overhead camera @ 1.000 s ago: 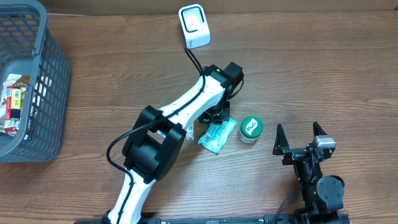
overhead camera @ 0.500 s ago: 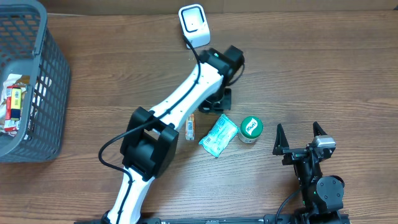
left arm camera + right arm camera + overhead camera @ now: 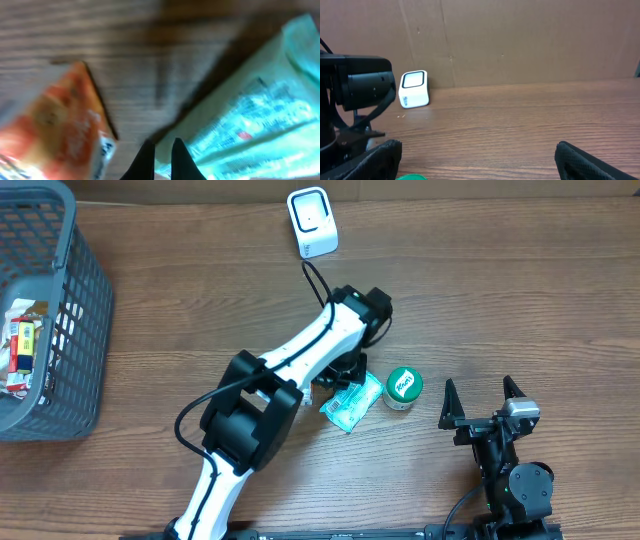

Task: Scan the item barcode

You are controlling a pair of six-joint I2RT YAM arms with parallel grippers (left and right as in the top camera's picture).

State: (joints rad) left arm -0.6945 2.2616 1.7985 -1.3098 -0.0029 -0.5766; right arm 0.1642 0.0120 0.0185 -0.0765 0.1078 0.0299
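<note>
Nearest me on the overhead, the right gripper sat at about five o'clock on the table, its jaws spread wide and holding nothing. At its ten o'clock stood a green-lidded jar. Just beside the jar, at its nine o'clock, lay the teal packet.

From above, the left arm covered its own hand. Only the left wrist view showed me the left gripper: the fingertips were closed together, low at the teal packet's edge. I could not tell whether they pinched any film. That view also gave me a blurred orange packet at nine o'clock of the tips, which the arm mostly hid overhead.

Farther out, the white scanner stood at twelve o'clock, well apart from the packet. The right wrist view showed it low across the table, with the left arm's dark wrist in front at nine o'clock. A grey basket holding small items sat at the table's nine o'clock.
</note>
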